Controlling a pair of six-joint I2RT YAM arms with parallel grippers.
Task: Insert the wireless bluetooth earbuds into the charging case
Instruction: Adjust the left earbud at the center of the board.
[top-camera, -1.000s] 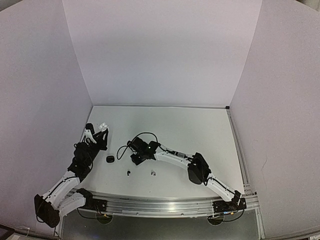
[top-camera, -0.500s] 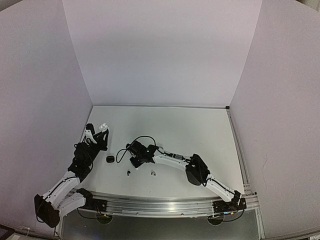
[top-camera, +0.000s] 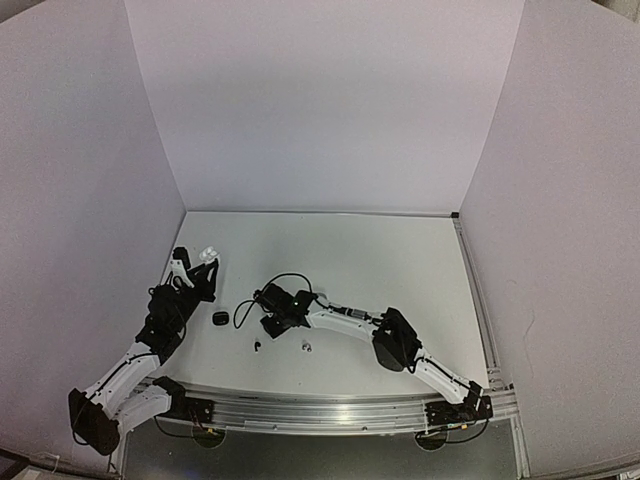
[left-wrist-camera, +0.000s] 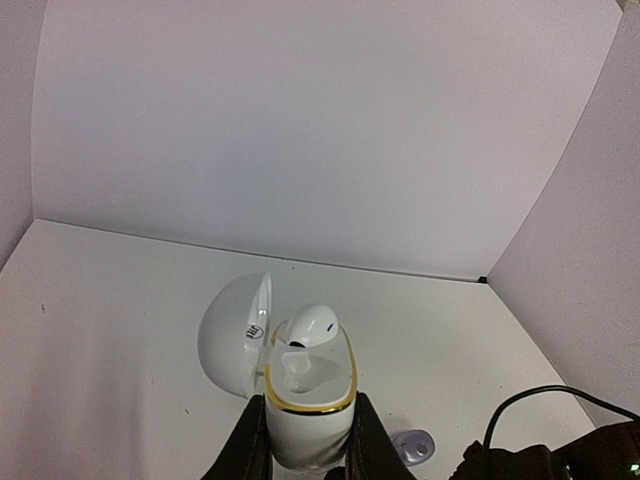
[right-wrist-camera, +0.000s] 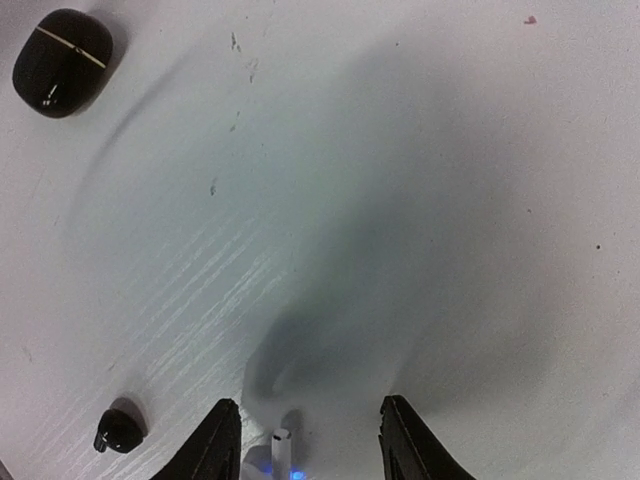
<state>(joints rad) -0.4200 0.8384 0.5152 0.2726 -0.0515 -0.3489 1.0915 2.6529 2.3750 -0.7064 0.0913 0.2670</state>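
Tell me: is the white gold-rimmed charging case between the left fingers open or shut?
Open: the white gold-rimmed charging case has its lid swung aside, and one white earbud rests inside.

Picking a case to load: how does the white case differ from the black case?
The white case is open, lid swung back; the black case is closed. The white case stands upright in the left gripper; the black case lies loose on the table. A white earbud sits in the white case; the black case shows none. Both are rounded, with a thin seam band.

The open white charging case (left-wrist-camera: 305, 405) holds a white earbud (left-wrist-camera: 312, 325); a black earbud (right-wrist-camera: 118, 432) lies loose.
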